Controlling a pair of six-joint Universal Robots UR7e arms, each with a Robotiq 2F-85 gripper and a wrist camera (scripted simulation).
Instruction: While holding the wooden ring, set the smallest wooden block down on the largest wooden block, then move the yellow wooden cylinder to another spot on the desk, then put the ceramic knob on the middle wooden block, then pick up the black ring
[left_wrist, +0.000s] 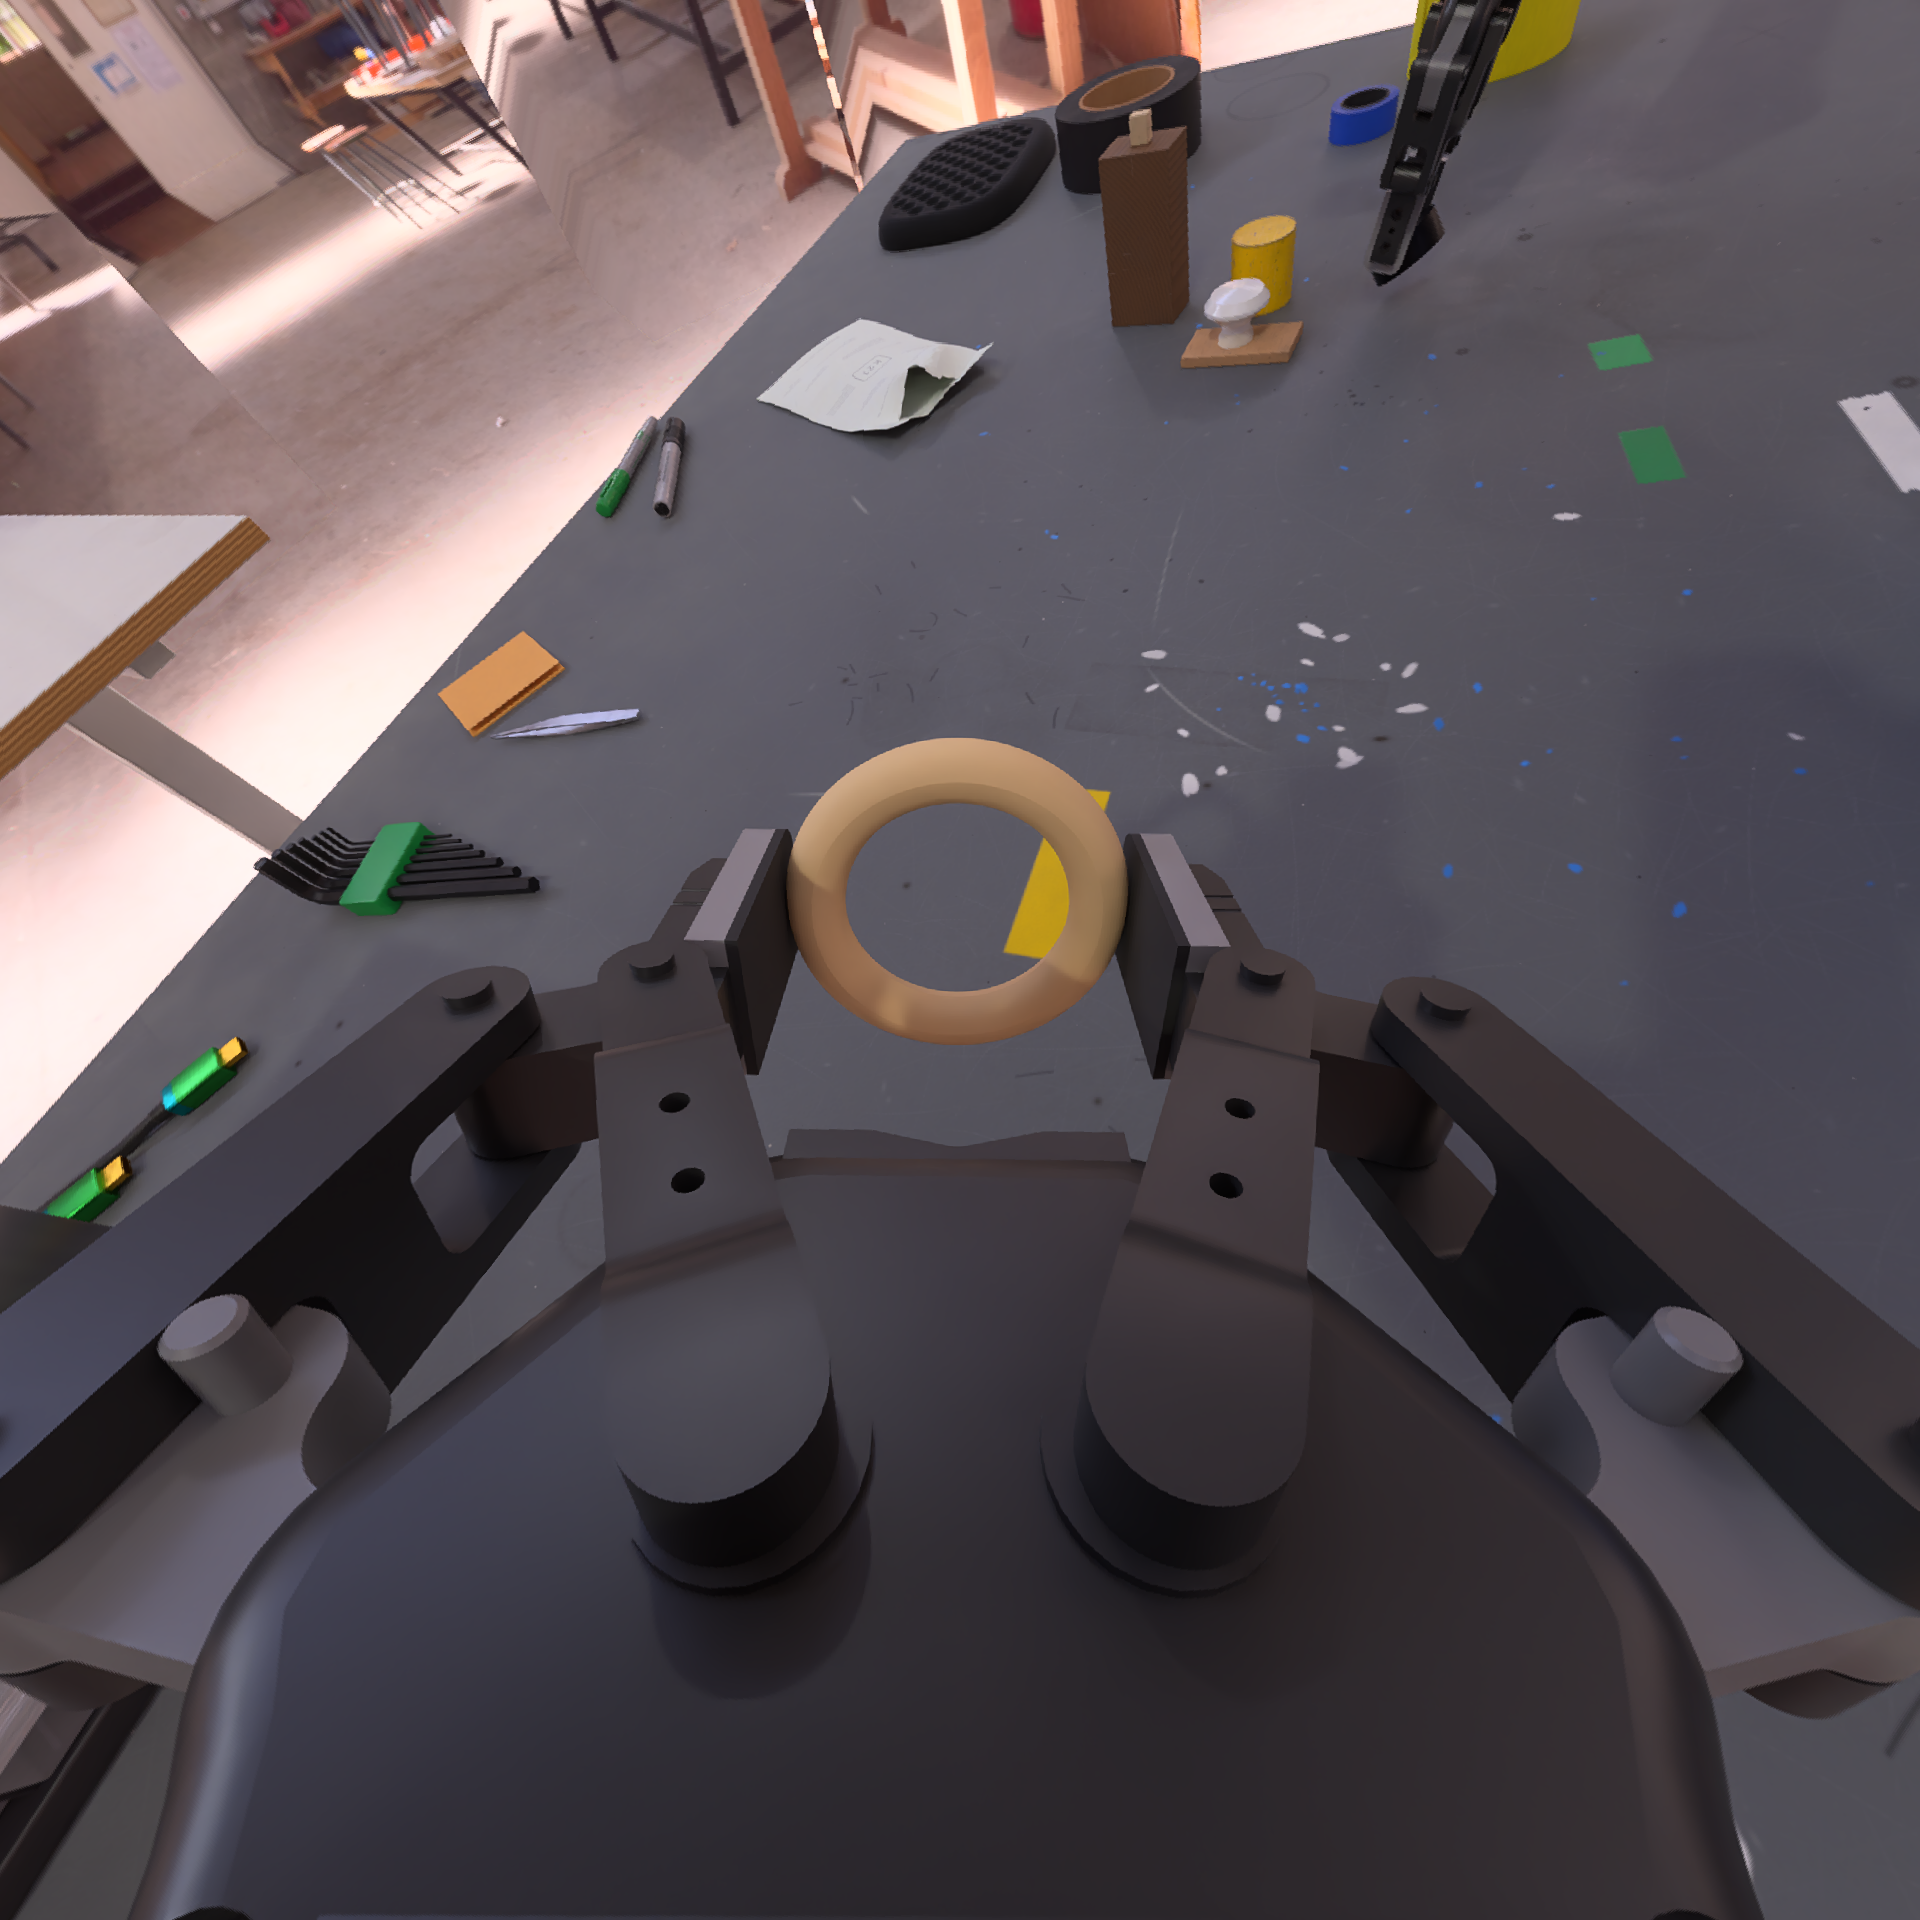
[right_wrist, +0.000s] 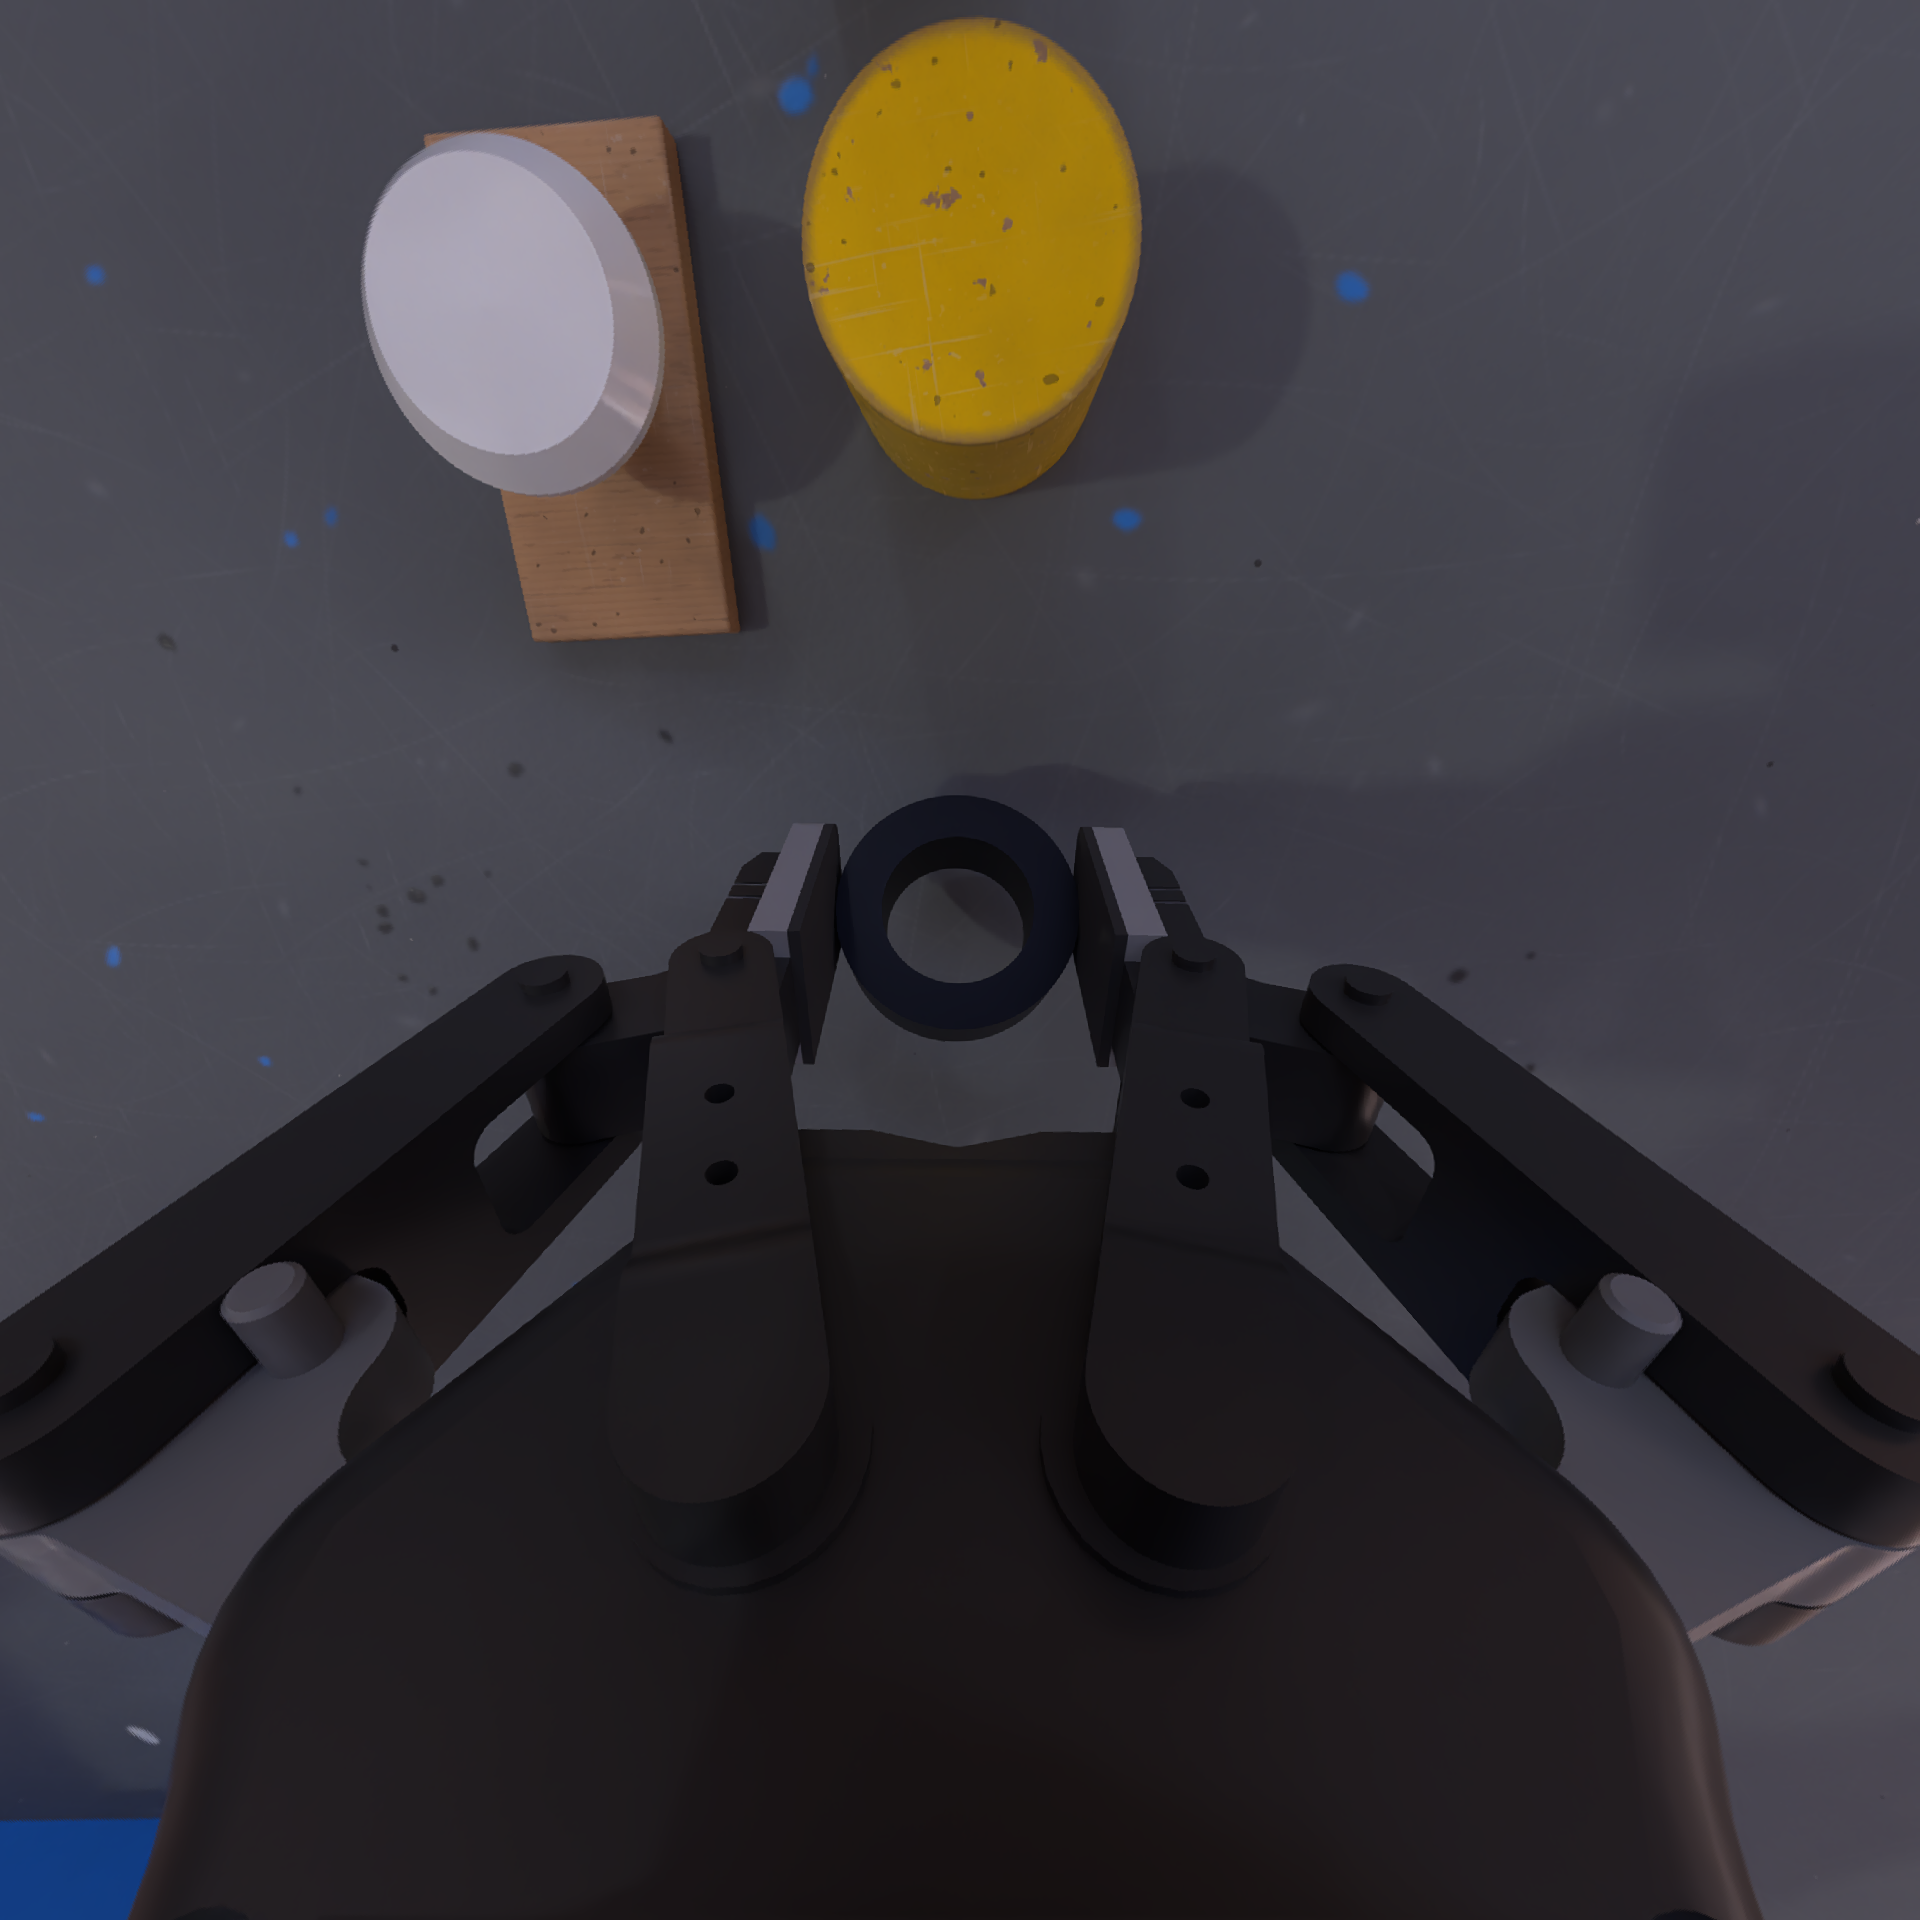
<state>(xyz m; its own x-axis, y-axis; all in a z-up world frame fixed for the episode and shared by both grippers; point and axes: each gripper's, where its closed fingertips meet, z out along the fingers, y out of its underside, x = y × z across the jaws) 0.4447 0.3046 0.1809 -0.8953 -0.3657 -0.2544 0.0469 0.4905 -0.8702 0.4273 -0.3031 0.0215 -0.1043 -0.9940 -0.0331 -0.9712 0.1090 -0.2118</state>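
Between pincer pads (right_wrist: 814, 925), seemingly matte black ring (right_wrist: 956, 1000)

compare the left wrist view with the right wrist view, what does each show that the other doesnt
Only the left wrist view shows the left gripper shut on the wooden ring, the tall brown block with the small block on top, the markers and the hex keys.

Only the right wrist view shows the black ring pinched in the right gripper.

Both show the ceramic knob on the flat block, the yellow cylinder beside it, and the grey desk.
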